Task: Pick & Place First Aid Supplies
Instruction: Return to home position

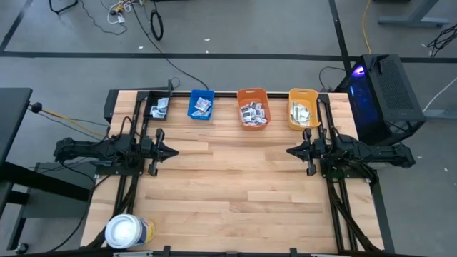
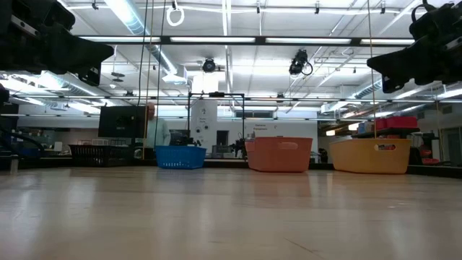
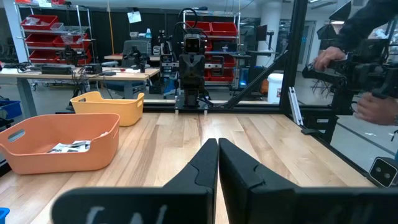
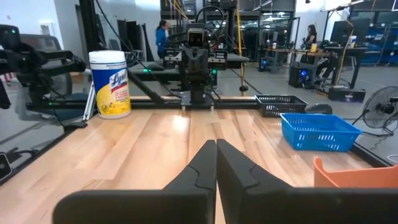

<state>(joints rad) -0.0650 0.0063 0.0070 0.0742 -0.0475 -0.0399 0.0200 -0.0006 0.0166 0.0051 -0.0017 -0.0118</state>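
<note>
Above the wooden table (image 1: 235,193), the left gripper (image 1: 173,152) and the right gripper (image 1: 289,151) face each other, well apart, fingers together, empty. The first aid packets (image 1: 253,113) lie in the black basket (image 1: 148,106), blue bin (image 1: 202,117), orange bin (image 1: 252,91) and yellow bin (image 1: 303,91).

Only one legible mark for you: "Lysol" in dark blue script on the white canister (image 4: 110,84), upper left of the right wrist frame. The yellow band below it carries small print you can't make out. The same canister sits lower left in the high frame, with no label readable there. The packets (image 1: 253,113) in the orange bin (image 1: 252,91), top centre of the high frame, show dark print that is too small to read.
</note>
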